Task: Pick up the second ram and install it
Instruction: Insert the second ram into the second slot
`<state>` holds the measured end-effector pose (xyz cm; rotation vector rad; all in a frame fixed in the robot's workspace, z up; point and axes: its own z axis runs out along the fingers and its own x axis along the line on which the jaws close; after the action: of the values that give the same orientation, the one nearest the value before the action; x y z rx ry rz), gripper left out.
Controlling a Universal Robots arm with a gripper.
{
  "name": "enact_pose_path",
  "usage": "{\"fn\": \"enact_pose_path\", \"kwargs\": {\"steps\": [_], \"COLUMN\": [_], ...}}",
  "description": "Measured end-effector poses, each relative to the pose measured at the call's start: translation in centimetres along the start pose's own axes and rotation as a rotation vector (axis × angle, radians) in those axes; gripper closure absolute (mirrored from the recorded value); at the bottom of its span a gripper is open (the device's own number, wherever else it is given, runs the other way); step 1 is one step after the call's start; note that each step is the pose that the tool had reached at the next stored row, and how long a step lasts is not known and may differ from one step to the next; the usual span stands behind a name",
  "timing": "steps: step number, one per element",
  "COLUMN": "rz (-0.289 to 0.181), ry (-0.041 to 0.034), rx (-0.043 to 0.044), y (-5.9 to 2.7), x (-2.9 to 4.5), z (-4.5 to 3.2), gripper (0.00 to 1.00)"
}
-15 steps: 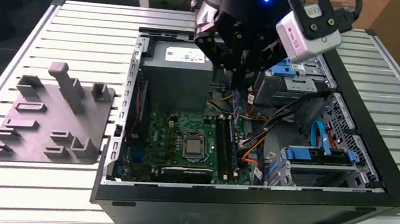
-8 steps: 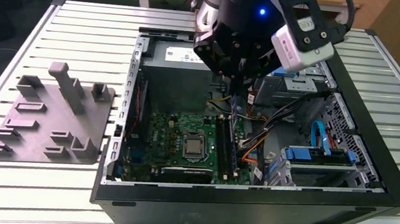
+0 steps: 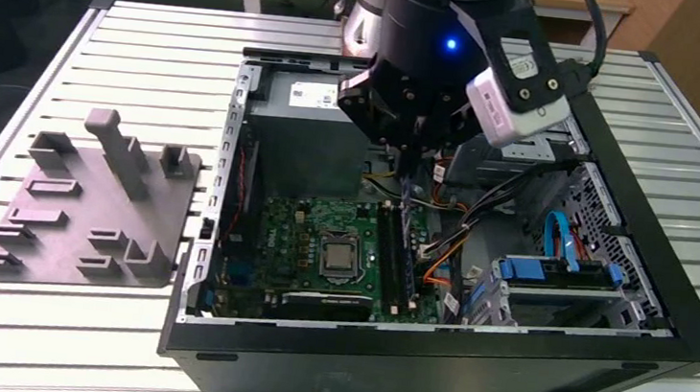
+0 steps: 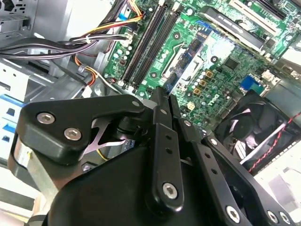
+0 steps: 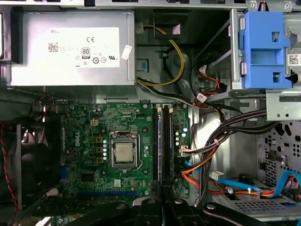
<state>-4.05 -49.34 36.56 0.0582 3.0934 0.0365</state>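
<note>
Now, end effector (image 4: 165,94): fingers (image 4: 160,122) drawn together and clamped on the thin second ram; it hangs inside the open computer case, over the motherboard.
second ram (image 4: 174,77): a dark strip with a blue edge in the second wrist view. It runs out from the fingertips, parallel to the memory slots, and is held above the board.
memory slots (image 5: 161,146): two long dark channels just beside the CPU socket, in line with the end effector in the first wrist view.
CPU socket (image 5: 124,155): a silver chip in a metal frame near the middle of the board.
motherboard (image 5: 84,141): green, lying flat on the case floor.
power supply (image 5: 70,47): a grey box with a white label, bordering the board at one end of the slots.
cables (image 5: 221,155): black, orange and yellow bundles on the slots' other side from the socket.
drive cage (image 5: 263,47): blue plastic, beyond the cables.
case fan (image 4: 254,127): black, at the board's edge.
computer case (image 3: 437,358): black, on its side, resting on the table.
fixture plate (image 3: 79,208): grey plastic, at the exterior view's left of the case, well apart from the end effector.
table (image 3: 159,52): pale slatted metal.
</note>
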Motion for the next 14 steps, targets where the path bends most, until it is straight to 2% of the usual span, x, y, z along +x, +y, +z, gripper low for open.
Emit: {"fn": "enact_pose_path", "kwargs": {"steps": [14], "rz": [0.000], "ry": [-0.0001], "rx": [-0.0001], "y": [-0.05], "x": [0.10], "z": [2.18], "gripper": [0.86]}}
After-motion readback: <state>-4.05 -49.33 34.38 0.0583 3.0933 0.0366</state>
